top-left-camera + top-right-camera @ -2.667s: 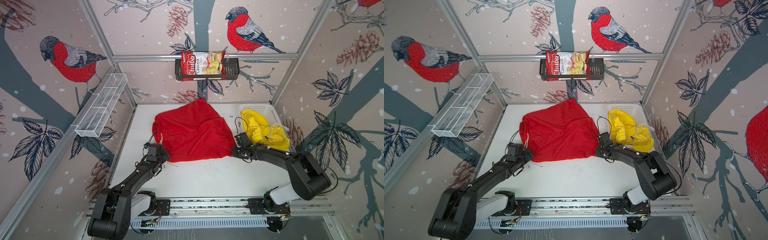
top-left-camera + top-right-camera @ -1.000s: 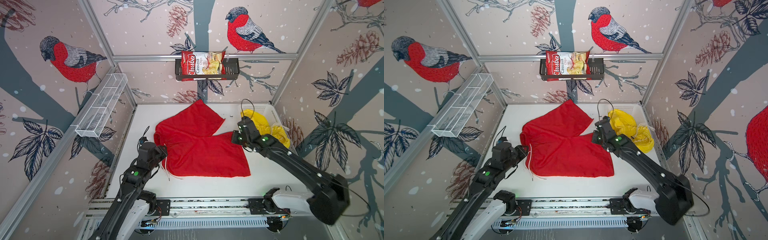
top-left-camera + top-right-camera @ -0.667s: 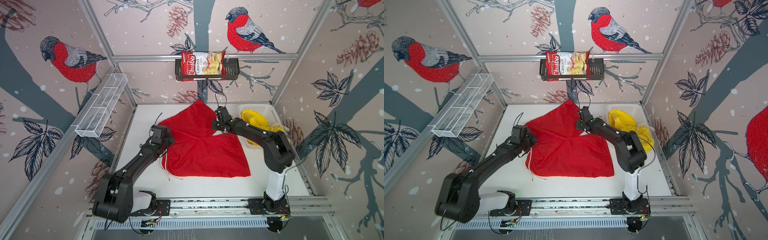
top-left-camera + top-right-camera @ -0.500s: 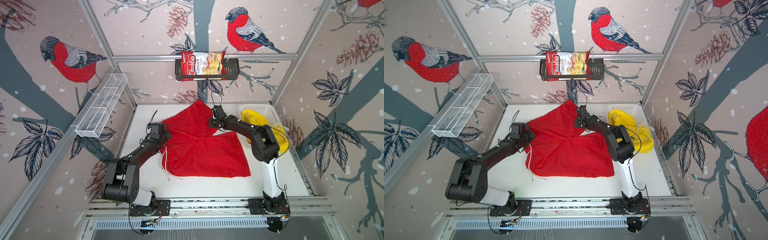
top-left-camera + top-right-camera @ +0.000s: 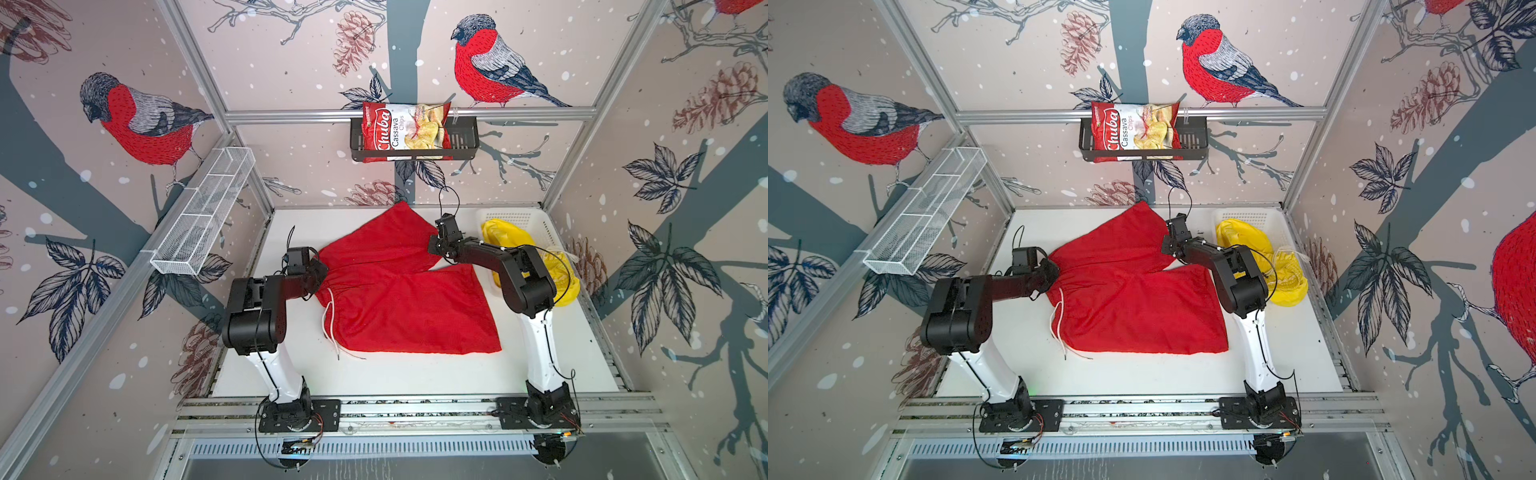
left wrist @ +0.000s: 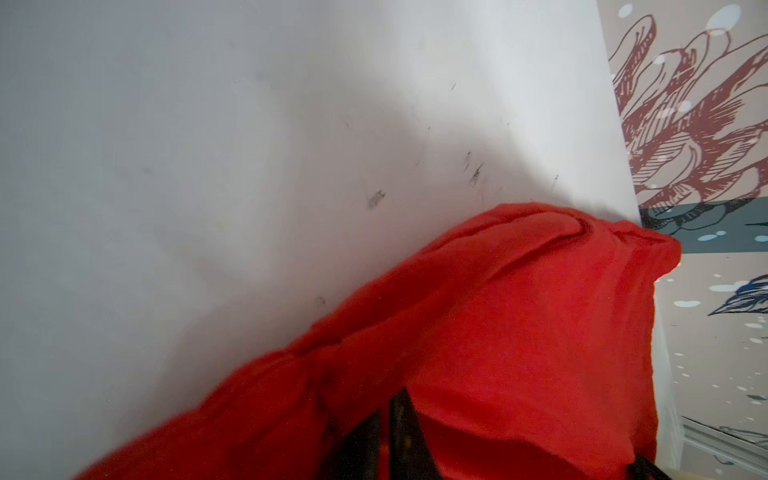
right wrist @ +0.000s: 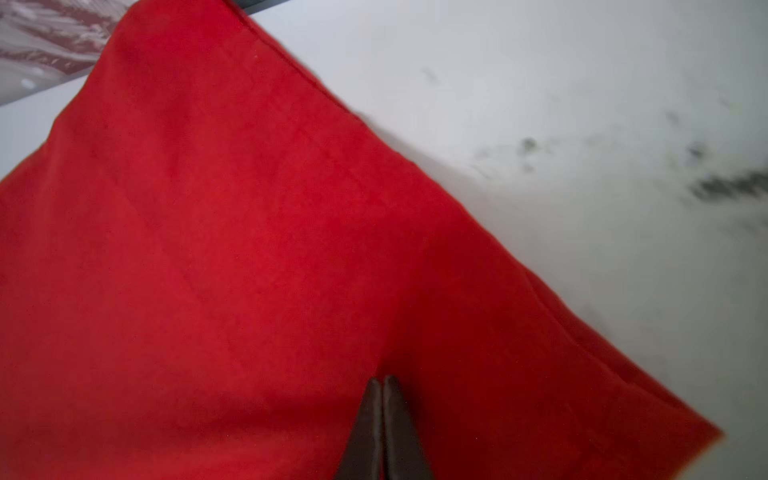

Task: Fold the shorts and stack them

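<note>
White desk [image 5: 415, 374] in a booth papered with bullfinches: two black robot arms reach to a pair of thin red fabric shorts [image 5: 395, 299].
The red fabric shorts lie spread flat between the claws. The left claw [image 6: 388, 405] is closed narrow on the bunched waistband corner. The right claw [image 7: 382, 379] is pressed fully together at the far leg's hem; I cannot tell whether cloth is pinched. On the right claw's outer side, bright yellow fabric shorts [image 5: 505, 239] sit heaped in a white perforated plastic basket [image 5: 511, 216].
</note>
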Controlling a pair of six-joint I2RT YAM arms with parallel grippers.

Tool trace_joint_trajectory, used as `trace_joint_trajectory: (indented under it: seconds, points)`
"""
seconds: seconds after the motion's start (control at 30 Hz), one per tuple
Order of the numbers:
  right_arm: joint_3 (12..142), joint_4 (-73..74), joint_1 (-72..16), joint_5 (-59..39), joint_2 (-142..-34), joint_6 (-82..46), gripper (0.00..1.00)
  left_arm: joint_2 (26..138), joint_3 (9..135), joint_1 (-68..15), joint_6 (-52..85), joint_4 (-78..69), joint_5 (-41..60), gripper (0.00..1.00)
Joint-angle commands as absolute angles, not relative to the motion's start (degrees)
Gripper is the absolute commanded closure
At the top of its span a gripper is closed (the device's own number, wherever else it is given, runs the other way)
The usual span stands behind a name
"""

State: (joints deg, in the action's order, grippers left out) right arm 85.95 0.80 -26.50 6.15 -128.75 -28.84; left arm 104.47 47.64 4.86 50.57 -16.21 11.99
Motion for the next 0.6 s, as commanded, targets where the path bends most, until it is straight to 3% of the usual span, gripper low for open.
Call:
trace_joint_trajectory:
  seconds: [0.0,0.17,0.37,0.4,0.5,0.57]
  points:
    - [78.0,-4.02,-26.15,11.24,-125.82,-35.69,0.96,106.98,48.08,5.29,48.79,-21.02,16.3,0.89]
    - [63.19,2.78,-26.84,8.45,-119.17,-43.29,0.96,114.64,53.69,5.27,48.08,-26.64,24.08,0.88]
    - [68.21,-1.84,-27.01,11.07,-116.36,-38.19,0.96,115.19,59.55,4.84,49.26,-25.84,28.66,0.86]
    - [68.97,-2.91,-27.28,12.63,-115.0,-37.18,0.96,113.72,59.63,4.89,48.7,-24.2,28.13,0.82]
    - [69.05,-6.18,-28.38,18.51,-107.98,-34.77,0.93,107.66,59.54,4.81,46.89,-17.35,25.83,0.53]
    - [67.46,-8.52,-29.52,22.35,-102.37,-33.69,0.9,102.19,58.02,4.39,46.49,-12.5,23.59,0.42]
